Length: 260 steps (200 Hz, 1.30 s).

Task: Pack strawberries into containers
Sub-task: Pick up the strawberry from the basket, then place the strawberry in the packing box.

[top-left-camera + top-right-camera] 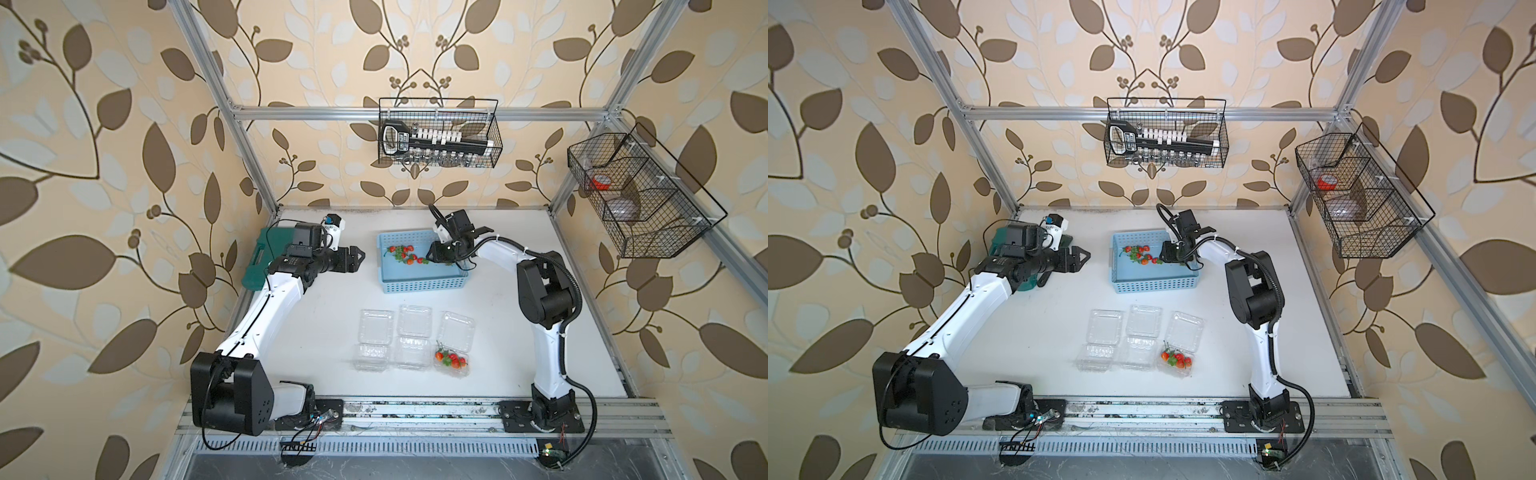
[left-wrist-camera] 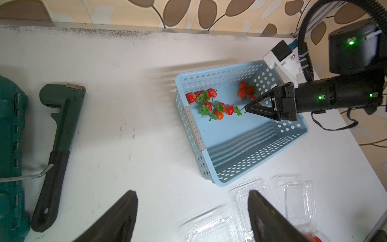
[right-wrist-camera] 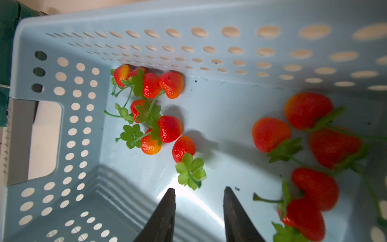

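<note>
Now | right gripper (image 3: 199, 189) inside basket (image 3: 146, 21), jaws partly spread, empty | nearest strawberry (image 3: 183, 147) just ahead, leafy cap toward jaws, berry pointing away | left gripper (image 2: 192, 191) outside basket, spread, empty, farther | containers (image 1: 413, 332) outside basket's front wall

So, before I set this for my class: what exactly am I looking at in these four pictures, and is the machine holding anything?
It is a robot with two arms bolted at the edge of a white table. Two pictures look down on the whole scene; the other two come from a camera on each wrist. On the table: a light blue basket of strawberries, three open clear containers (the one nearest the right arm already holds a few berries), a green tool case and a wrench. The right hand is down in the basket, jaws apart, close to a berry's stem. The left hand hovers beside the basket, open. Neither holds anything.
</note>
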### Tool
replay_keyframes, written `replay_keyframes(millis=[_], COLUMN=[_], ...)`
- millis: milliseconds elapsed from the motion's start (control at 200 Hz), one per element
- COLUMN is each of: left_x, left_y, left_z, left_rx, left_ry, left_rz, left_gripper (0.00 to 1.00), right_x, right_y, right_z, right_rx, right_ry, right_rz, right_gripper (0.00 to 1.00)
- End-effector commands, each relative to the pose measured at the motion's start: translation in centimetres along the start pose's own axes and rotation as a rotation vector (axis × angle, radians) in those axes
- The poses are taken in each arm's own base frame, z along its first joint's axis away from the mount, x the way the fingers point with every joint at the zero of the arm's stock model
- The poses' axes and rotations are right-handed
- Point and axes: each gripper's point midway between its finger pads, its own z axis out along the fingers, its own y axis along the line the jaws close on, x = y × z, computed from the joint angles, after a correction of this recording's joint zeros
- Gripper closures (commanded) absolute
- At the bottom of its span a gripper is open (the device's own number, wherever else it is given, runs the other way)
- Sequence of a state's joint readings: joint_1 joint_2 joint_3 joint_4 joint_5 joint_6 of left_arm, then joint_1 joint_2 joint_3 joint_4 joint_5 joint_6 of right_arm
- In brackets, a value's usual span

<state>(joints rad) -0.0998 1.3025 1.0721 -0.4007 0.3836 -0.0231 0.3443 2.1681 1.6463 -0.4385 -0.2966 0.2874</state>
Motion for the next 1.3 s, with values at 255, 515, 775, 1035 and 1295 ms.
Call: replay_keyframes(millis=[255, 515, 775, 1035, 1295], left_x=[-0.5, -0.7, -0.7, -0.8, -1.0], left_y=[-0.3, -0.4, -0.5, -0.6, -0.8], left_z=[-0.1, -0.2, -0.4, -0.6, -0.8], left_rx=[-0.003, -0.003, 0.004, 0.006, 0.009], left_ry=[-0.005, -0.010, -0.014, -0.021, -0.026], left_rz=[0.035, 0.037, 0.036, 0.038, 0.041], left_gripper=[0.16, 0.16, 0.16, 0.16, 0.16], right_x=[-0.2, -0.1, -1.2, -1.6, 5.2], right_y=[0.4, 0.7, 2.1, 4.0, 7.2], right_z=[2.0, 1.7, -0.7, -6.2, -12.5], right_rx=[-0.062, -0.077, -0.107, -0.115, -0.102], right_ry=[0.025, 0.024, -0.021, -0.086, -0.055], right_rz=[0.008, 0.013, -0.001, -0.060, -0.134], right_gripper=[0.67, 0.86, 1.00, 1.00, 1.00])
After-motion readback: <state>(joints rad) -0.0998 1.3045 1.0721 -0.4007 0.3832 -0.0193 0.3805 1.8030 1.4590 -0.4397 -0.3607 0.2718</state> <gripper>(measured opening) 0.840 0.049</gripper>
